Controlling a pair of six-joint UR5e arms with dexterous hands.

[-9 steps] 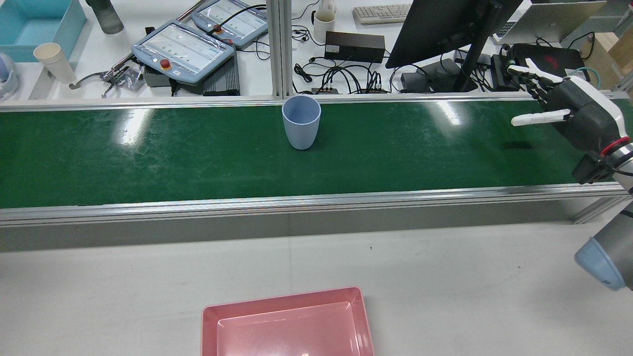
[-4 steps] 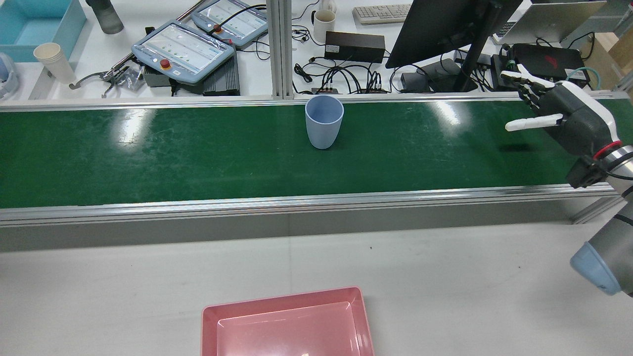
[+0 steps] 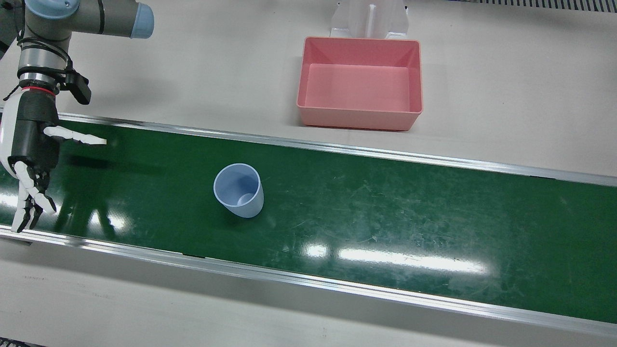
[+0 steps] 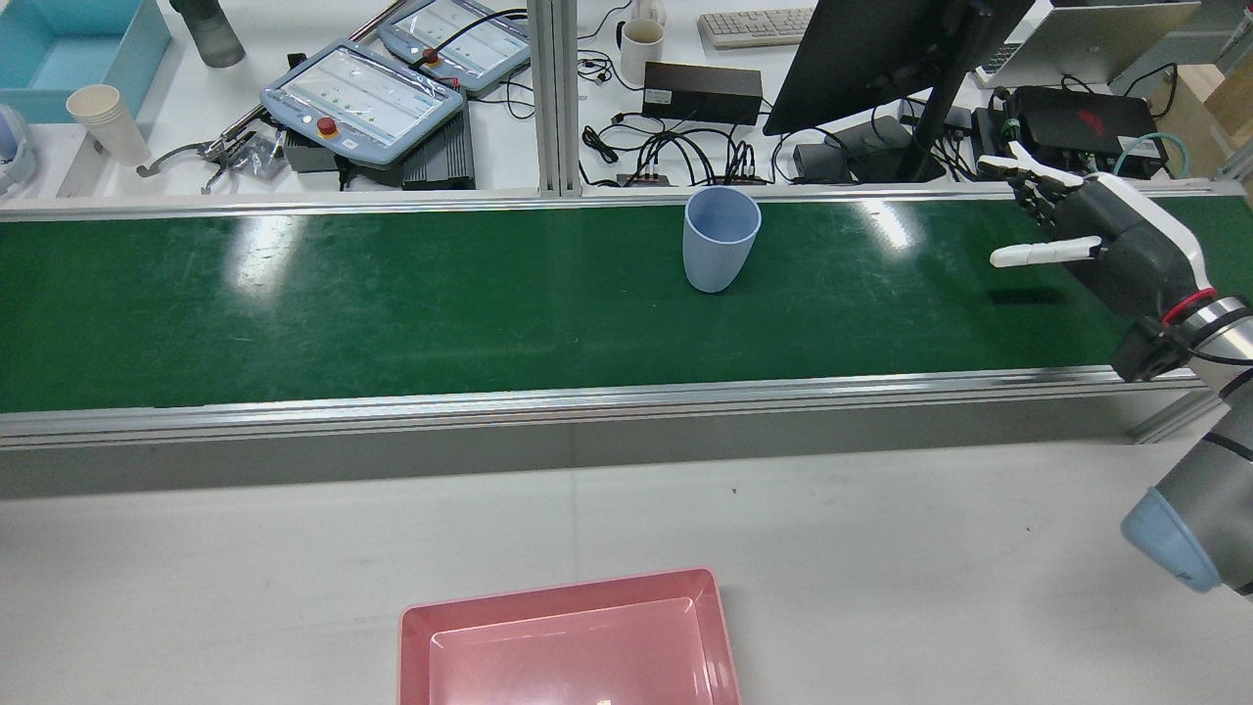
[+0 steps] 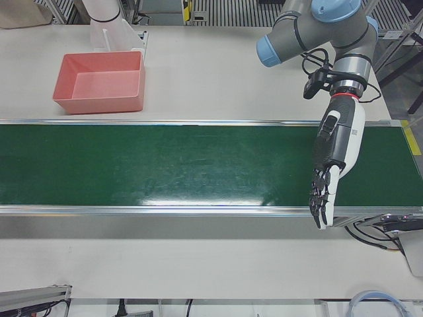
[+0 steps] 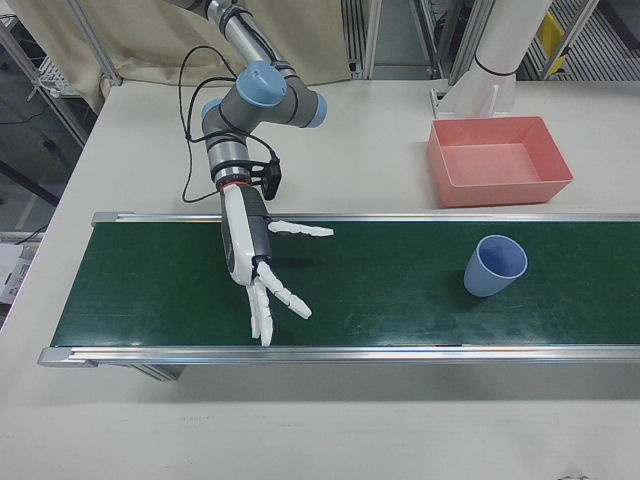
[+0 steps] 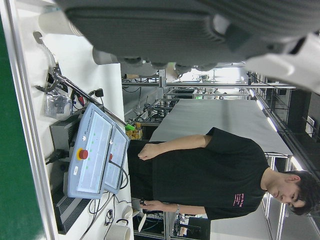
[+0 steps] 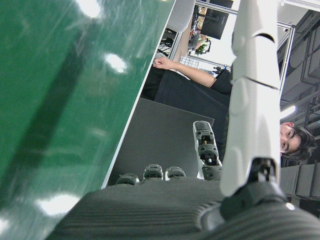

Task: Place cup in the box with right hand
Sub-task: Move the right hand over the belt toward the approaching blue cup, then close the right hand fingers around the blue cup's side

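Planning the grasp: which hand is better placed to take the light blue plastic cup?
Right hand: open over the green belt the light blue plastic cup stands on. Left hand shows only where no cup appears.

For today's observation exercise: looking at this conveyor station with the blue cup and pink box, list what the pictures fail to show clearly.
- Pink plastic box: its near half is cut off by the rear view's bottom edge.
- Light blue plastic cup: missing from the left-front view, outside its frame.
- Left hand: missing from the front view, outside its frame.
- Right hand: its own camera shows only palm and finger parts, never the cup.
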